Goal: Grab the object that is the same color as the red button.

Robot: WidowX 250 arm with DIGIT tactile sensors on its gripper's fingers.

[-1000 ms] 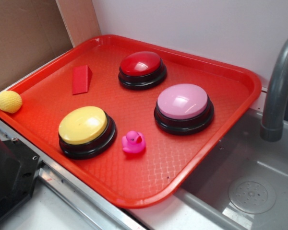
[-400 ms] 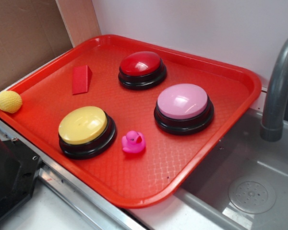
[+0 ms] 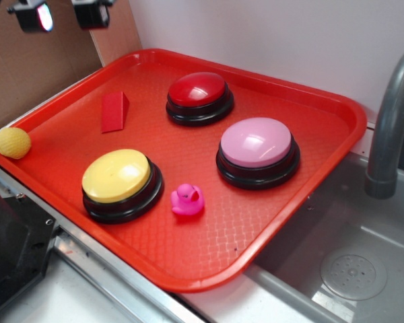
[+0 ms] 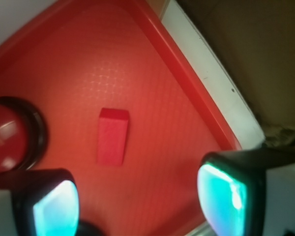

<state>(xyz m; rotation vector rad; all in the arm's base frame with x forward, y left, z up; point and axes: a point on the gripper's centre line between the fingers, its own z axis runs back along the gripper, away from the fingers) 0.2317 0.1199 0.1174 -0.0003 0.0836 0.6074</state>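
Observation:
A small flat red wedge block (image 3: 114, 112) lies on the far left part of the red tray (image 3: 323, 108). It also shows in the wrist view (image 4: 112, 136), ahead of the jaws. The red button (image 3: 198, 95), a glossy dark-red dome on a black base, stands at the tray's back; its edge shows in the wrist view (image 4: 12, 137). My gripper (image 3: 62, 15) hangs high above the tray's far left corner, only its fingertips in view. In the wrist view the gripper (image 4: 142, 201) is open and empty, its jaws set wide apart.
A yellow-domed button (image 3: 120, 183), a pink-domed button (image 3: 258, 151) and a hot-pink rubber duck (image 3: 187, 200) stand on the tray. A yellow ball (image 3: 13, 142) sits in its left corner. Cardboard (image 3: 34, 67) stands behind, a sink (image 3: 350, 269) and faucet (image 3: 390, 128) at right.
My gripper has come into the exterior view at the top left; it was out of view before. Nothing on the tray has moved.

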